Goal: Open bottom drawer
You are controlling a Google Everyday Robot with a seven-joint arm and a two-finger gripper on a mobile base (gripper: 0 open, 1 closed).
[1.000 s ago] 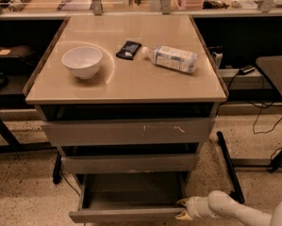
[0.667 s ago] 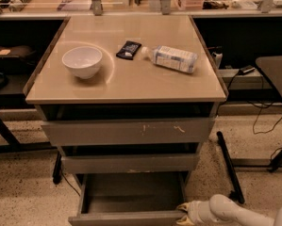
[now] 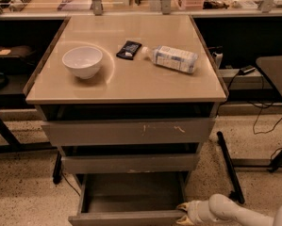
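Observation:
The bottom drawer [image 3: 126, 217] is pulled out from under the cabinet, showing its shallow grey tray body [image 3: 131, 192]. Its flat front runs along the bottom edge of the view. My gripper [image 3: 184, 213] on its white arm is at the drawer front's right end, low right in the camera view. Above it sit the medium-width drawer front [image 3: 128, 164] and the widest drawer front [image 3: 128, 132] with pale scratch marks; both stand slightly out.
On the tan cabinet top [image 3: 126, 86] are a white bowl [image 3: 82, 61], a dark packet [image 3: 129, 50] and a lying plastic bottle [image 3: 171, 58]. A black table leg [image 3: 230, 168] stands right of the cabinet. Dark shelving stands left.
The bottom drawer has come out further toward the camera, and my gripper has moved with its right end, lower in view.

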